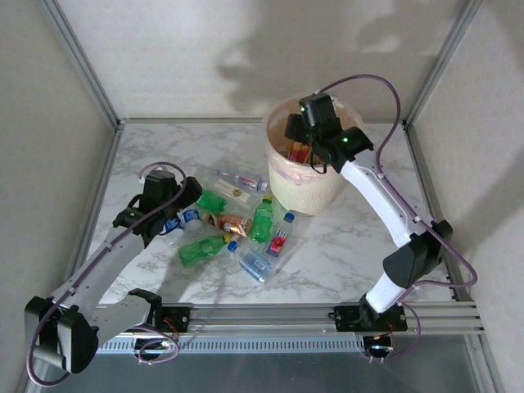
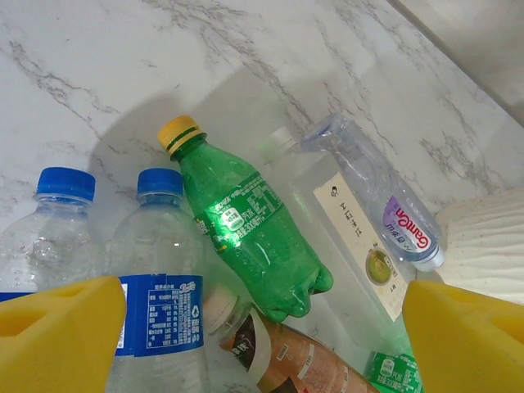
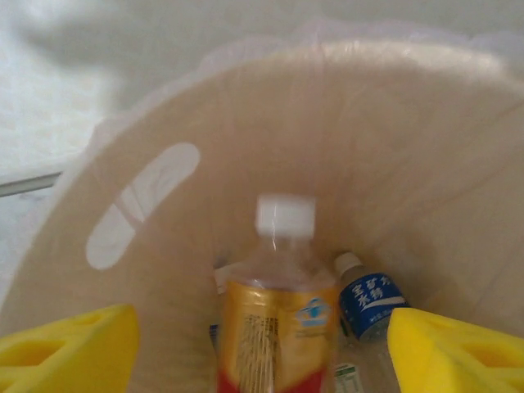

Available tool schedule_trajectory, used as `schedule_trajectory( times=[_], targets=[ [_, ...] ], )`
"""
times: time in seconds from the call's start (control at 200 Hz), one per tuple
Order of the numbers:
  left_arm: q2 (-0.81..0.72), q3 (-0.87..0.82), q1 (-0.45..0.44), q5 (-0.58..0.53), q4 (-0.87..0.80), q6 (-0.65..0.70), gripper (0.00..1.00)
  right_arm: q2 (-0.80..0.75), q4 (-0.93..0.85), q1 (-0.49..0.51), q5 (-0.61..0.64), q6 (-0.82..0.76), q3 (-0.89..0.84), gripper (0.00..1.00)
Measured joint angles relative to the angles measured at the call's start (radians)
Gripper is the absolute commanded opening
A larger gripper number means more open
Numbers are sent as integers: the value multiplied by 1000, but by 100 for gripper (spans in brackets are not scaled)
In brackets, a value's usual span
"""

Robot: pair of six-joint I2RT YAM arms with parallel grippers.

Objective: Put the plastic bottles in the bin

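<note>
My right gripper (image 1: 300, 141) hangs over the mouth of the bin (image 1: 309, 195), a cream wastebasket with a pinkish liner. Its pads (image 3: 74, 348) are open, with gaps on both sides of a blurred gold-labelled, white-capped bottle (image 3: 278, 319) inside the bin (image 3: 393, 155). A blue-labelled bottle (image 3: 368, 303) lies deeper down. My left gripper (image 1: 187, 199) hovers open above the plastic bottles on the table, holding nothing. Between its pads (image 2: 57, 336) I see a green bottle (image 2: 246, 229), two blue-capped clear ones (image 2: 155, 278), a brown-labelled one (image 2: 286, 352) and a clear white-labelled one (image 2: 352, 229).
More bottles lie scattered on the marble table left of the bin: green ones (image 1: 202, 250) (image 1: 262, 219), a clear one (image 1: 246, 182), a red-labelled one (image 1: 277, 243) and a blue-labelled one (image 1: 255, 264). Frame posts and walls enclose the table.
</note>
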Motion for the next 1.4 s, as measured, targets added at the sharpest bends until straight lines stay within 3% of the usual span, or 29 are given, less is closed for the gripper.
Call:
schedule_trajectory(
  times=[0.295, 0.576, 0.696, 0.911, 1.277, 1.402],
  targets=[
    [-37, -48, 8, -24, 25, -1, 91, -36, -6, 30, -18, -5, 34, 88],
    [-100, -65, 55, -76, -7, -5, 92, -290, 74, 350, -14, -22, -71, 88],
    [-107, -65, 60, -100, -42, -7, 90, -330, 108, 418, 2, -10, -154, 85],
    [-90, -74, 70, -132, -84, -9, 88, -319, 136, 433, 34, 13, -345, 82],
    [-45, -173, 73, -100, -118, -47, 86, -279, 183, 433, 32, 31, -420, 81],
    [-5, -189, 79, -77, -116, -61, 79, -286, 217, 433, 25, 31, -486, 80]
  ],
)
